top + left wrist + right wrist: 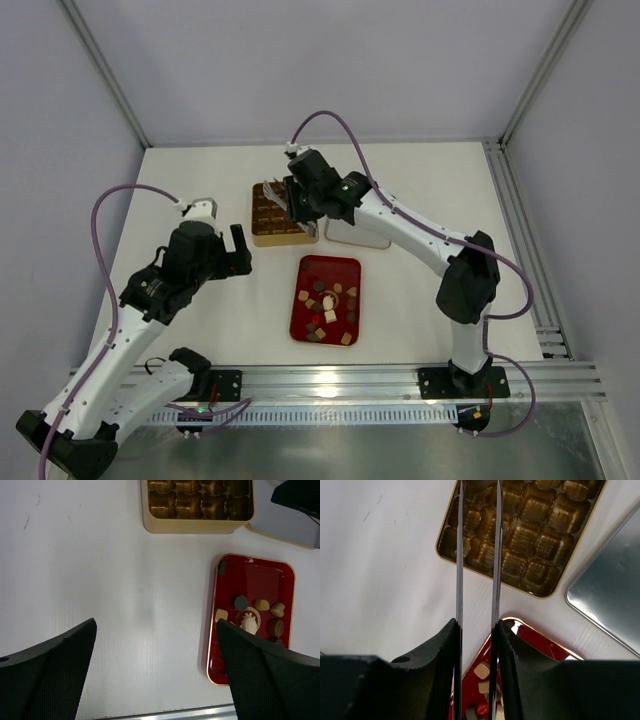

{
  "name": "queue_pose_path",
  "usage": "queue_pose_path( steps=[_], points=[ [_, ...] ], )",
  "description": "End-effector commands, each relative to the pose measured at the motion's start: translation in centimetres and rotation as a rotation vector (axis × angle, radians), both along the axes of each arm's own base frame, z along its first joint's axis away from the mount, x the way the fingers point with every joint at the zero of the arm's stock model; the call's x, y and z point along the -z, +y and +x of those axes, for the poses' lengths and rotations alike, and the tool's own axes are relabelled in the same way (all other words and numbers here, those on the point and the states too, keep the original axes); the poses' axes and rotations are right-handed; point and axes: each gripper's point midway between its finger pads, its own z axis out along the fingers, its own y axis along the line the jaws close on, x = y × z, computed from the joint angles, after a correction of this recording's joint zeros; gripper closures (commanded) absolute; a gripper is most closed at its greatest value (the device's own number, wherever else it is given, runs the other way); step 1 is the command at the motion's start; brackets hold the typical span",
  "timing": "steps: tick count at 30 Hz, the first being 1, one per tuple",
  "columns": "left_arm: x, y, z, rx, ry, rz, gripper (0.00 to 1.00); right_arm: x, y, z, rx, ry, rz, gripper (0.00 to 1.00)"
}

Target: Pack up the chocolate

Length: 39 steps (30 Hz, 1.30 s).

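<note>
Right gripper [477,625]: pinching tweezers [459,555], tips over the box [530,540]
Left gripper [156,625]: spread wide above the table [100,555], beside the tray [260,575]
Chocolate [248,621]: dark, tan and cream bites, loose in the tray
Progress: early, it seems; visible box cells look empty, nearly all pieces still to pack

Tray [335,268]: lay between the arms
Chocolate [329,315]: lay on the tray
Box [268,226]: stood behind the tray, slightly left
Lid [357,237]: lay just right of the box
Tweezers [459,555]: hung in the right gripper [477,626], over the box
</note>
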Motion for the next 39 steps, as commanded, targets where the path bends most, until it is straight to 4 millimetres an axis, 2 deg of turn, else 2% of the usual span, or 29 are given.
queue_pose_path(
  steps=[1, 3, 5, 6, 7, 12, 19, 30, 36, 39],
  points=[
    [0.1, 1.6, -0.2, -0.041, -0.013, 0.057, 0.0, -3.5, 2.4, 2.6, -0.005, -0.102, 0.101, 0.68],
    [0.3, 1.8, -0.3, -0.046, -0.012, 0.064, 0.0, -2.6, 3.2, 3.5, -0.005, -0.104, 0.105, 0.68],
    [0.5, 2.0, -0.4, -0.051, -0.011, 0.074, 0.0, -2.8, 3.8, 4.0, -0.004, -0.108, 0.114, 0.68],
    [0.6, 2.1, -0.4, -0.053, -0.012, 0.073, 0.0, -1.6, 4.2, 4.5, 0.0, -0.094, 0.101, 0.68],
    [0.6, 2.1, -0.4, -0.053, -0.014, 0.073, 0.0, -1.7, 4.5, 4.7, -0.001, -0.099, 0.104, 0.68],
    [0.5, 2.2, -0.4, -0.055, -0.027, 0.072, 0.0, 0.1, 5.2, 5.7, 0.015, -0.093, 0.09, 0.67],
    [0.6, 2.1, -0.4, -0.055, -0.03, 0.068, 0.0, 1.6, 5.6, 6.3, 0.026, -0.09, 0.07, 0.66],
    [0.8, 2.1, -0.5, -0.05, -0.024, 0.07, 0.0, 2.4, 5.6, 6.4, 0.028, -0.08, 0.059, 0.55],
    [0.8, 2.1, -0.5, -0.051, -0.024, 0.068, 0.0, 2.4, 5.7, 6.5, 0.024, -0.081, 0.061, 0.54],
    [0.8, 2.0, -0.5, -0.05, -0.023, 0.068, 0.0, 1.7, 5.7, 6.5, 0.025, -0.086, 0.069, 0.54]
  ],
)
